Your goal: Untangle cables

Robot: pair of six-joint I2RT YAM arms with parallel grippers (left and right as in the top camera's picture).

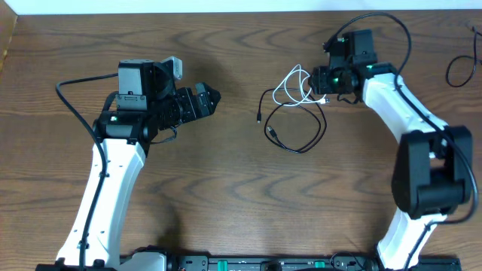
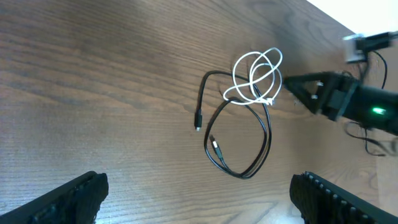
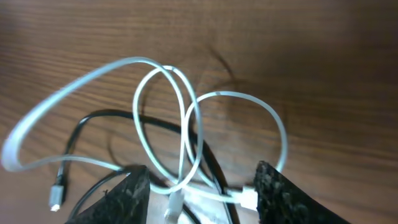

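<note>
The white cable [image 1: 291, 85] lies in small loops on top of the upper end of the black cable [image 1: 300, 134], which forms a larger loop toward the table's front. My right gripper [image 1: 319, 87] is open at the right side of the tangle. In the right wrist view, its fingers [image 3: 202, 194] straddle strands of the white cable [image 3: 163, 112] and the black cable [image 3: 93, 119], with a white plug by the right finger. My left gripper [image 1: 215, 98] is open and empty, well left of the cables. The left wrist view shows the white cable [image 2: 256, 76] and black cable [image 2: 244, 155] ahead of its fingers [image 2: 199, 199].
The wooden table [image 1: 226, 188] ends at a pale wall along the top. A separate black wire loop [image 1: 458, 69] lies at the far right edge. The right arm's white links [image 1: 399, 105] stretch from the front right toward the tangle.
</note>
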